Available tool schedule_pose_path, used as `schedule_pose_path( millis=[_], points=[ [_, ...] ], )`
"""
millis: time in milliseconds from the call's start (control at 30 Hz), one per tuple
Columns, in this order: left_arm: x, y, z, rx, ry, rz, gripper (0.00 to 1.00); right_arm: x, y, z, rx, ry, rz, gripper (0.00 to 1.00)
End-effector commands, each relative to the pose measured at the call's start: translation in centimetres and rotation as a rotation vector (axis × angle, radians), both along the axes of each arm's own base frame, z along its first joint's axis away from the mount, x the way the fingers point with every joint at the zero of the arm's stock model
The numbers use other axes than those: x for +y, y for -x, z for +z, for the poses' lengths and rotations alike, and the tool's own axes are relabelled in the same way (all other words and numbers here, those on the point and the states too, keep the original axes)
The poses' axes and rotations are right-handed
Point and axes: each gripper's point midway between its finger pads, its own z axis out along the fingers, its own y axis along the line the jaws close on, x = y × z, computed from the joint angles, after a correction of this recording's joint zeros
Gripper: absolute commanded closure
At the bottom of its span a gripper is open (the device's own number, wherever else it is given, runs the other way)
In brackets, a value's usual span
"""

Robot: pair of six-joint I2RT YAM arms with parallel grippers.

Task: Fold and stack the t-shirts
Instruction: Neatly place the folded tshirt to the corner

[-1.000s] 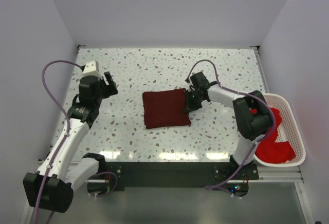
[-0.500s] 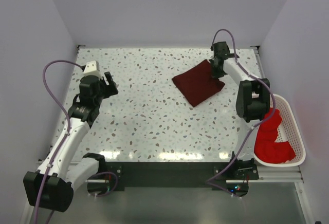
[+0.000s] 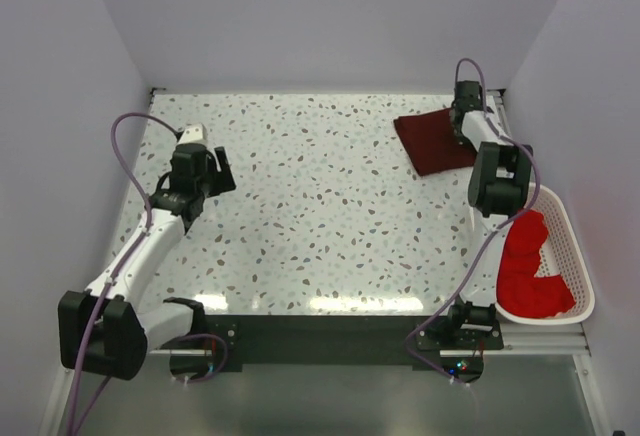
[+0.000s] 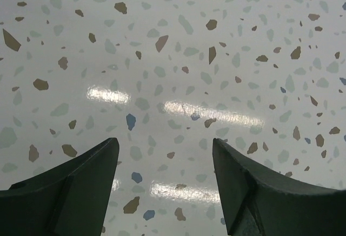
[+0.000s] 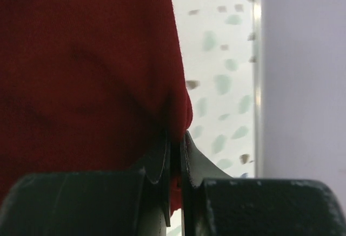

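Left hand [image 4: 165, 145] agape; right hand [image 5: 175, 141] far forward, fingers [image 5: 162, 184] together.

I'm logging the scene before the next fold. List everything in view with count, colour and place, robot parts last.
maroon t-shirt: one, dark maroon, folded flat at the table's far right corner.
red t-shirts: a heap, count unclear, bright red, in the basket.
basket: one, white mesh, beside the table's right edge, near end.
table: one, white with speckles, under both arms.
cables: two, purple, one looping along each arm.
left end effector: one, black, open, above bare table at the left.
right end effector: one, black, shut on the maroon t-shirt's edge.
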Motion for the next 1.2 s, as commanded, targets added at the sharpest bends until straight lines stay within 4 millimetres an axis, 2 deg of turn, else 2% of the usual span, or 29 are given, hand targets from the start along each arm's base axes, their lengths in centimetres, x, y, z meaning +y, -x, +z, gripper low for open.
schedule_pose_path(
  millis=[0,167,267,400,867,1100,1133,1167],
  points=[
    [-0.3,-0.8,0.9,-0.013,0.001,-0.018,0.25,-5.7,-1.6,3.4,-0.12,0.116,-0.107,1.0],
    [-0.7,-0.9,0.2,0.016,0.005,-0.032,0.25,-8.0,-2.2,3.8,-0.13,0.201,-0.125,1.0],
    [-0.6,-0.9,-0.2,0.028,0.003,-0.031,0.25,-9.0,-2.0,3.9,-0.134,0.226,-0.163,1.0],
    [-0.8,-1.0,-0.1,0.026,0.008,-0.039,0.25,-9.4,-1.8,3.7,-0.144,0.22,-0.192,1.0],
    [-1.2,-0.9,0.1,0.016,0.024,-0.059,0.26,-12.1,1.6,4.9,-0.139,0.355,-0.375,1.0],
    [-1.2,-0.9,-0.1,0.021,0.023,-0.061,0.26,-13.1,2.4,5.7,-0.15,0.407,-0.45,0.94],
    [-1.2,-0.9,0.0,0.018,0.023,-0.061,0.26,-13.2,2.5,6.0,-0.151,0.413,-0.459,0.93],
    [-1.2,-0.9,0.1,0.016,0.024,-0.061,0.26,-13.2,2.5,5.8,-0.147,0.412,-0.462,0.86]
  ],
)
